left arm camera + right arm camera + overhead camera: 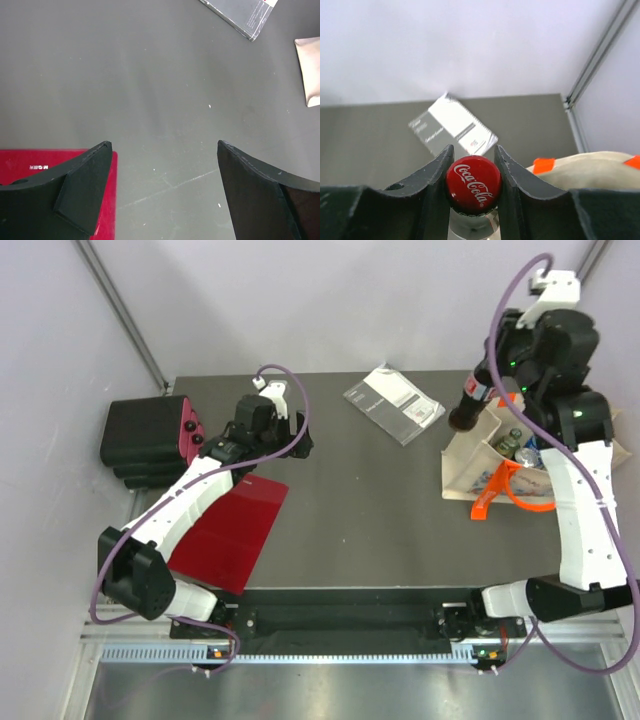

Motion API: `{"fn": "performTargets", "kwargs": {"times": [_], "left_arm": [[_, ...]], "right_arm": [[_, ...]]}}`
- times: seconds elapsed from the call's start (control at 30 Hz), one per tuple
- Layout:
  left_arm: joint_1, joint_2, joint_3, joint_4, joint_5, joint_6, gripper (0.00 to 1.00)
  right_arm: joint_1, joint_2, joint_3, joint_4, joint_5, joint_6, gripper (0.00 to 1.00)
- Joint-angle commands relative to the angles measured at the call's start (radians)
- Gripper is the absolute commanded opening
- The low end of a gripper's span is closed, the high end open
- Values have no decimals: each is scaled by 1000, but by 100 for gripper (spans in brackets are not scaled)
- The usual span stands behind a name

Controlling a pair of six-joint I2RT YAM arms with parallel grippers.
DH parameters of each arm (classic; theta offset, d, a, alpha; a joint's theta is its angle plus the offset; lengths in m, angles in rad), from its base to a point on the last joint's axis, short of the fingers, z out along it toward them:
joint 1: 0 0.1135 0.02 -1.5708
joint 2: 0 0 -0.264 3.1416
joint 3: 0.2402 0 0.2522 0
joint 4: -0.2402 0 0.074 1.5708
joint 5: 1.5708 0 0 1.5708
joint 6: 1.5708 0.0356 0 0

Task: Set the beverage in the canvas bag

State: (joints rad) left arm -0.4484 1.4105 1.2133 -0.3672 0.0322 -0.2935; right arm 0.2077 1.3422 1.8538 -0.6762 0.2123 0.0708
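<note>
My right gripper (pixel 473 186) is shut on the neck of a Coca-Cola bottle with a red cap (pixel 473 184). In the top view it holds the dark bottle (pixel 472 398) in the air over the left rim of the beige canvas bag (pixel 472 465) with orange handles (pixel 502 496). The bag stands open at the right of the table with several items inside. Its rim and orange trim show in the right wrist view (pixel 590 170). My left gripper (pixel 162 150) is open and empty, hovering above the bare table left of centre (pixel 290 435).
A flat grey packet (pixel 393 403) lies at the table's back centre, also in the right wrist view (pixel 452 131). A red folder (pixel 235 530) lies under my left arm. A black case with a pink side (pixel 150 435) sits at the back left.
</note>
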Motion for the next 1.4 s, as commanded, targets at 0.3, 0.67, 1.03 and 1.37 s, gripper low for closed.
{"fn": "performTargets", "kwargs": {"times": [0.3,0.67,1.03,1.37], "left_arm": [[0,-30,-1,43,9,-1,90],[1,-18,2,44,28,-6,90],[-1,-7,2,44,41,-9,89],[-1,1,-1,44,29,-4,89]], "right_arm": [[-370,48,240,165,-93,35,0],[-445,14,168,216,152,-117,0],[-582,-14,-23,348,161,-140,0],[-699,-90,-338,564,4,-78,0]]}}
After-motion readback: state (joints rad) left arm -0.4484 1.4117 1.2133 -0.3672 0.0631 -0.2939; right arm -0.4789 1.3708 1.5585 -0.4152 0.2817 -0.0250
